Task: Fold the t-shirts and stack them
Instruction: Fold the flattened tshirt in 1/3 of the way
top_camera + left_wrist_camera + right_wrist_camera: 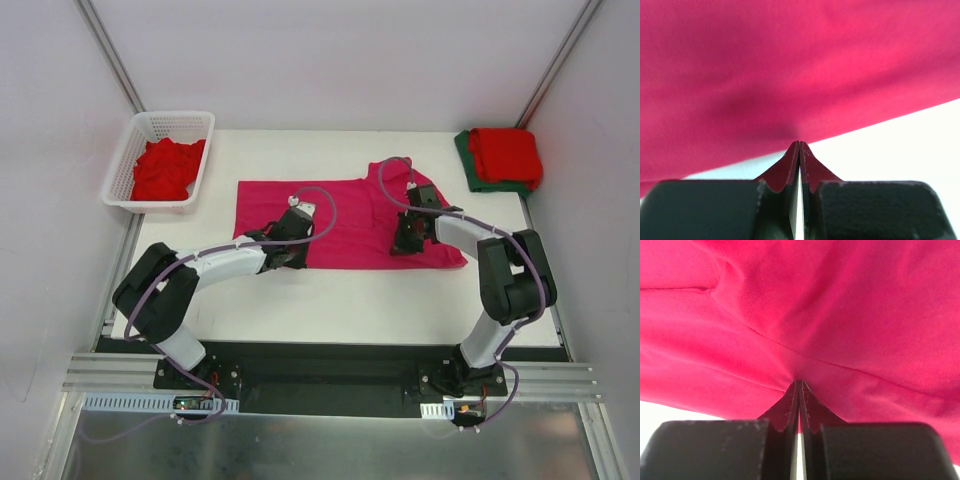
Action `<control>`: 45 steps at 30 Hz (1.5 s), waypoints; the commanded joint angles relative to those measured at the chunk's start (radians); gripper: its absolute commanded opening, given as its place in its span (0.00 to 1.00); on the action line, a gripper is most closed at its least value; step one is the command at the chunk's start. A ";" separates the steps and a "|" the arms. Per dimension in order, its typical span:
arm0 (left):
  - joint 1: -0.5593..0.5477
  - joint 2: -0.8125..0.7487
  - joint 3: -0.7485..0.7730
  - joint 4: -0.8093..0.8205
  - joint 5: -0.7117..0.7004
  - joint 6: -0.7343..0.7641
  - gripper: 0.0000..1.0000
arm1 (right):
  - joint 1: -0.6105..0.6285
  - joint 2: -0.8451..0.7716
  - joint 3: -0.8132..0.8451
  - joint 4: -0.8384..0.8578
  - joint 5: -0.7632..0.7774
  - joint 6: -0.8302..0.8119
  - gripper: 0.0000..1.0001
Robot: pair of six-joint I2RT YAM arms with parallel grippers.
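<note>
Here, the left gripper (799, 147) and right gripper (799, 386) each pinch the magenta t-shirt (345, 205) close to its near edge.
The grips are set apart, probably so that edge lifts evenly for a fold; the shirt lies spread on the table (330, 310), with the folded stack (505, 155) at the far right.

Open tabletop (330, 310) runs as a wide band between the arm bases and the near edge of the magenta t-shirt (350, 210), which covers the middle. The left arm (215, 265) and right arm (500, 265) bend in over that cloth from either side. A white basket (172, 117) blocks the far left corner and a folded red-and-green stack (505, 155) the far right. A narrow bare strip lies behind the shirt.
</note>
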 commanded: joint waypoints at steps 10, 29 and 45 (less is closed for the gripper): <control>-0.094 -0.040 -0.130 -0.032 0.017 -0.148 0.00 | 0.025 -0.139 -0.119 -0.069 0.042 0.005 0.01; -0.048 -0.090 -0.010 -0.045 -0.102 -0.051 0.00 | 0.030 -0.138 -0.103 -0.087 0.039 -0.004 0.01; 0.023 0.033 -0.103 0.035 -0.022 -0.083 0.00 | 0.030 -0.139 -0.087 -0.103 0.039 -0.015 0.01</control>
